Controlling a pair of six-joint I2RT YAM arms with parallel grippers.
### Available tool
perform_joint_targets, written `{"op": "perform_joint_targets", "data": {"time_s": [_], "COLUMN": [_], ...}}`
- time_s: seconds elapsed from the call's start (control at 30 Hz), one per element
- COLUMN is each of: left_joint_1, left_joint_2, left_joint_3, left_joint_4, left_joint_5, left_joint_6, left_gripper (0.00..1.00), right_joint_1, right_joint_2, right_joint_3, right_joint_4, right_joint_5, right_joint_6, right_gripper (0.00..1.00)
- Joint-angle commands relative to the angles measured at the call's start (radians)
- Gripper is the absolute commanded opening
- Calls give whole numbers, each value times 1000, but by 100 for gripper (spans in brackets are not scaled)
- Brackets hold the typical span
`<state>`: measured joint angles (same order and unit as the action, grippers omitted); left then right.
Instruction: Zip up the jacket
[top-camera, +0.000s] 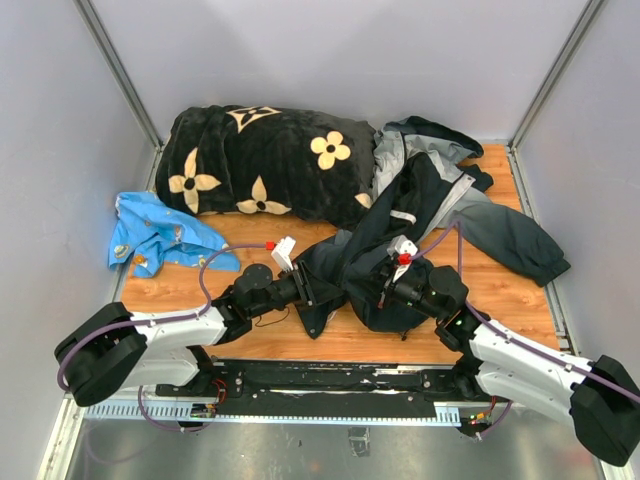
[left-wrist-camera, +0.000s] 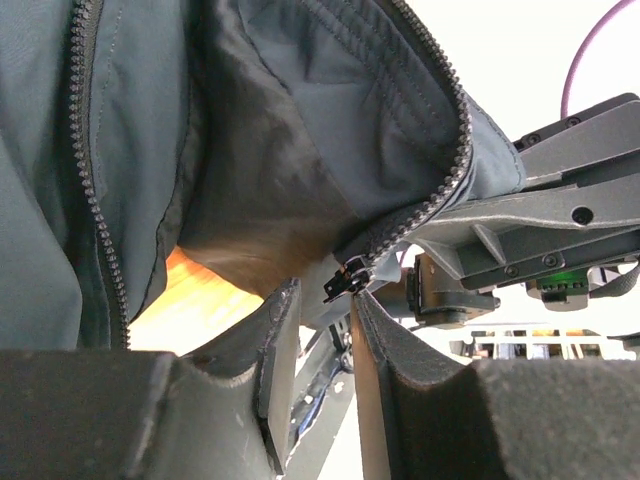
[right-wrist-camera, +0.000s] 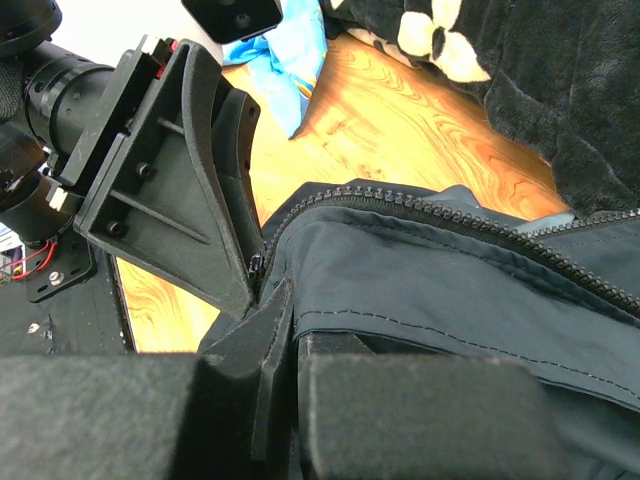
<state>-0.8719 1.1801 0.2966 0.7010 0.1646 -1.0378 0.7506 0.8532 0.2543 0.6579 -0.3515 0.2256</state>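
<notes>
**Top view.** The jacket (top-camera: 430, 215) lies crumpled on the table (top-camera: 505, 290), spreading from the centre of the frame to the right edge. Its upper end rests against a black blanket (top-camera: 270, 155) at upper centre. A blue cloth (top-camera: 160, 235) lies at the left, apart from the jacket. My two arms reach in from the bottom corners and meet at the jacket's lower edge in the middle of the frame. **Left wrist view.** The left end effector (left-wrist-camera: 325, 305) points up at that edge with its jaws narrowly apart. The slider (left-wrist-camera: 346, 279) sits just above the gap, at the tip of the right-hand finger (left-wrist-camera: 395, 350). I cannot tell whether anything is pinched. One row of zipper teeth (left-wrist-camera: 445, 170) curves from the slider toward the upper right. A second row (left-wrist-camera: 100, 210) runs down the left of the frame, well apart from the first, so the front is open. **Right wrist view.** The right end effector (right-wrist-camera: 290, 330) is closed on the jacket's edge, and the dark fabric passes between its pads at lower centre. Just beside it, one finger of the left end effector touches the same corner where the slider hangs. A toothed row runs from there toward the right edge of the frame.
</notes>
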Motion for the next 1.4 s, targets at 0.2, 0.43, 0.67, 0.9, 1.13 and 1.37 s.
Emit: {"op": "perform_joint_targets", "data": {"time_s": [0.2,0.43,0.67,0.9,1.13,1.37], "left_joint_1": [2,3,2,2,2,2], "left_joint_2": [17,13,14,5,-86,-106], "left_joint_3": [36,0,-28,-20,-2,18], "left_joint_4": [52,42,-2,-137,-268,-323], "left_joint_5": [-2,23,30,21,-10,-21], "left_joint_6": [22,10,7,20,79,109], "left_gripper": [13,0,0,0,0,5], "right_joint_1": [-4,-4,-5,-5,-8,-7], "right_joint_2": [2,-32,-65,-102,-147,-167], "right_joint_3": [-3,-4,-11,-49,-87,-30], "right_joint_4": [62,50,51,91,117,20], "right_joint_5": [-11,42,89,143,181,180], "right_joint_6": [-25,-45,-55,-49,-53,-3], "right_gripper": [1,1,1,1,1,1]}}
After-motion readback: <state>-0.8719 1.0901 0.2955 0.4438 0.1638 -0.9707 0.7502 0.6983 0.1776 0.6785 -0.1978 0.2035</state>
